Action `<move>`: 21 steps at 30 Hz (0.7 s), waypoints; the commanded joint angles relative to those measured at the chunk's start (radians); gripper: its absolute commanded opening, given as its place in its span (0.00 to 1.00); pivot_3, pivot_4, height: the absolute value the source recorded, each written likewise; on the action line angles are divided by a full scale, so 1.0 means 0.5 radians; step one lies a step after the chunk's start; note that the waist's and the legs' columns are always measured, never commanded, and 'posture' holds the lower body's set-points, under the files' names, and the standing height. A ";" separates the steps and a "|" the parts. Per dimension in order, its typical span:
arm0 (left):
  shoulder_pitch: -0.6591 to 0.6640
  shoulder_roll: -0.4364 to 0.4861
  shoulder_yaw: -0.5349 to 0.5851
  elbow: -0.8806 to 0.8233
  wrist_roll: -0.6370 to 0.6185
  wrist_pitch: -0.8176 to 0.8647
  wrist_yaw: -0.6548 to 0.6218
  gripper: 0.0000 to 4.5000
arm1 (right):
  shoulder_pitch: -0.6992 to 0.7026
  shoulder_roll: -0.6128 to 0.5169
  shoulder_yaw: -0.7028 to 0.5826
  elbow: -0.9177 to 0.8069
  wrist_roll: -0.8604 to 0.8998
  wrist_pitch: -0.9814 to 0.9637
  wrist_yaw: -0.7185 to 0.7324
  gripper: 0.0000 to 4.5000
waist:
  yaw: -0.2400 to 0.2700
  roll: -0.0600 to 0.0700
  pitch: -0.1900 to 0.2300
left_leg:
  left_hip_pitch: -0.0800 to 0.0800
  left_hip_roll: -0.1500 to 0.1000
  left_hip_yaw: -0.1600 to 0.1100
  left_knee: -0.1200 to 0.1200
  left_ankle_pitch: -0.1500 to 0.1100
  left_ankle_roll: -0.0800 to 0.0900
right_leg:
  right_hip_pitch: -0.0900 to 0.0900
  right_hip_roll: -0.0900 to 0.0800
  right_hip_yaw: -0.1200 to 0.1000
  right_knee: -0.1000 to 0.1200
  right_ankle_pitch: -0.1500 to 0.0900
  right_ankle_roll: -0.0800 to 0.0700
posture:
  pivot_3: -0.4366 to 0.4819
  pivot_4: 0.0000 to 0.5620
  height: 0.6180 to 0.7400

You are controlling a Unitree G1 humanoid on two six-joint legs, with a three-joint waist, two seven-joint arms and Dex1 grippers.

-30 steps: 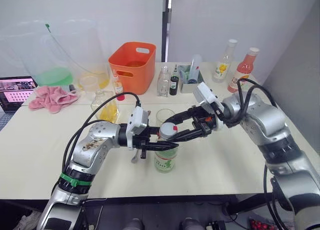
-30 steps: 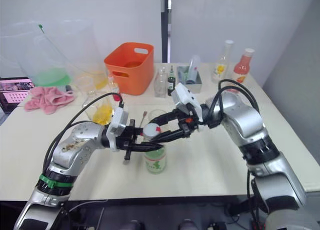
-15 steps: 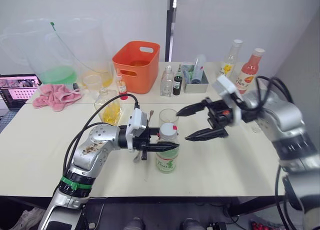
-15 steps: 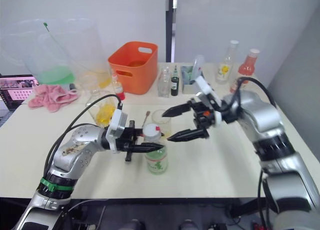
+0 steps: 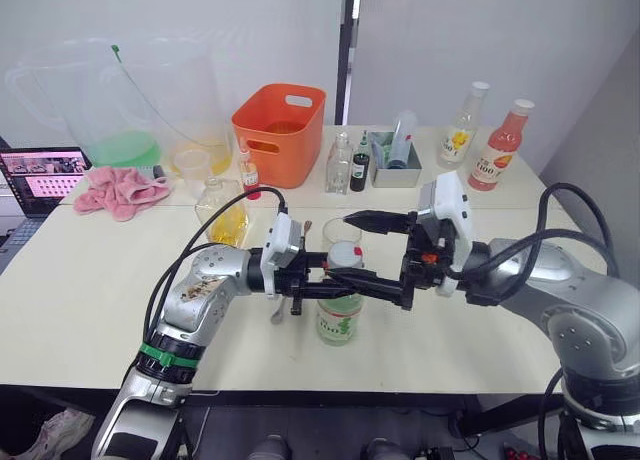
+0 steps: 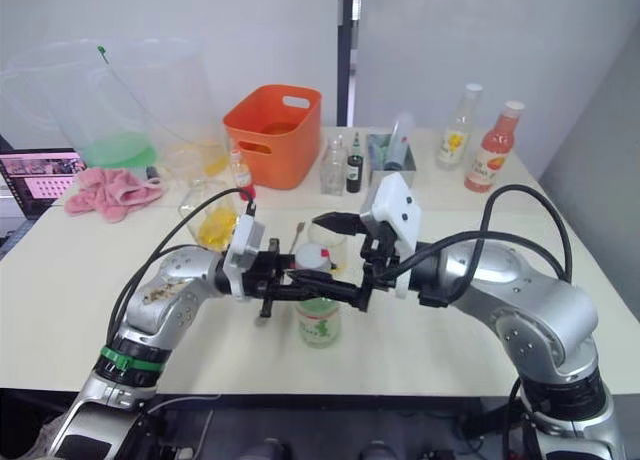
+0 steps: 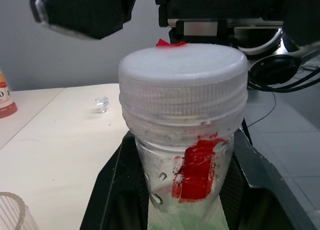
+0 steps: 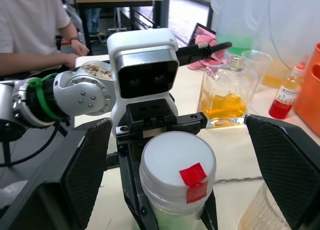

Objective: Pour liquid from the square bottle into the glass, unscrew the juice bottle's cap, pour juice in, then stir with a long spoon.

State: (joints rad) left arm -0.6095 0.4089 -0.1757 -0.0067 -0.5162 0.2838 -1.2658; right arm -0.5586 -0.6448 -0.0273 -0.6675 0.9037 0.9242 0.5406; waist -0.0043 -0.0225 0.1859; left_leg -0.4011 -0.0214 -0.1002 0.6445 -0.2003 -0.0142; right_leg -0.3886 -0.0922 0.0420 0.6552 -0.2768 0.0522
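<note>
The juice bottle (image 5: 340,315), with a green label and a white cap (image 5: 346,254) marked with red tape, stands upright on the table's middle. My left gripper (image 5: 345,290) is shut on its neck, just under the cap (image 7: 183,75). My right gripper (image 5: 348,248) is open, its fingers (image 8: 90,175) spread wide on either side of the cap (image 8: 177,162) without touching it. The empty glass (image 5: 338,230) stands right behind the bottle. The square bottle (image 5: 222,212), holding yellow liquid, is to the left. The long spoon (image 5: 302,228) lies partly hidden under my left gripper.
An orange bin (image 5: 278,130), small bottles (image 5: 340,165), a grey tray (image 5: 395,168) and two tall drink bottles (image 5: 503,145) line the back. Big clear jugs (image 5: 90,110), a pink cloth (image 5: 120,188) and a screen (image 5: 45,175) are far left. A person (image 8: 30,30) sits beyond.
One second ago my right gripper was around the cap. It swung away to the right, open, and has now come back over the cap. My left gripper kept holding the bottle.
</note>
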 commanded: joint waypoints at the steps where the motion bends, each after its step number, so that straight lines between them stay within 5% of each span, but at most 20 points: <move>1: 0.014 -0.008 -0.067 0.045 0.071 -0.001 -0.015 0.28 | 0.009 0.007 -0.085 -0.084 0.063 0.048 -0.144 1.00 | 0.000 0.000 0.000 | 0.000 0.000 0.000 0.000 0.000 0.000 | 0.000 0.000 0.000 0.000 0.000 0.000 | 0.48 0.27 1.00; 10: 0.008 -0.002 -0.050 0.061 0.088 -0.025 -0.013 0.28 | 0.003 -0.042 -0.031 -0.046 0.109 0.030 -0.049 0.38 | -0.001 0.000 0.000 | 0.000 0.000 0.000 0.000 0.000 0.000 | 0.000 0.001 0.000 -0.001 0.000 0.000 | 0.48 0.27 1.00; 14: 0.035 0.011 -0.046 0.027 0.091 -0.027 0.005 0.28 | -0.040 -0.111 0.082 0.122 0.004 -0.130 0.336 0.38 | -0.004 0.000 0.000 | 0.001 0.000 0.001 0.000 0.000 0.000 | 0.001 0.001 0.000 -0.001 0.000 0.000 | 0.48 0.27 1.00; 21: 0.058 0.025 -0.062 -0.055 0.114 -0.029 0.037 0.28 | -0.494 -0.088 0.505 1.023 -0.480 -0.761 1.447 0.38 | -0.028 0.000 0.000 | 0.004 0.001 0.002 -0.001 0.000 0.000 | 0.003 0.002 0.000 -0.002 0.000 0.001 | 0.48 0.27 1.00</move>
State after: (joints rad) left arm -0.5906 0.4242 -0.1692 -0.0283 -0.5065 0.2641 -1.2651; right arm -0.7619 -0.6984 0.1724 -0.2296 0.7261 0.6201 1.1416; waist -0.0184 -0.0224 0.1859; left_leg -0.3984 -0.0204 -0.0988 0.6442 -0.2003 -0.0140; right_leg -0.3872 -0.0911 0.0421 0.6546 -0.2770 0.0525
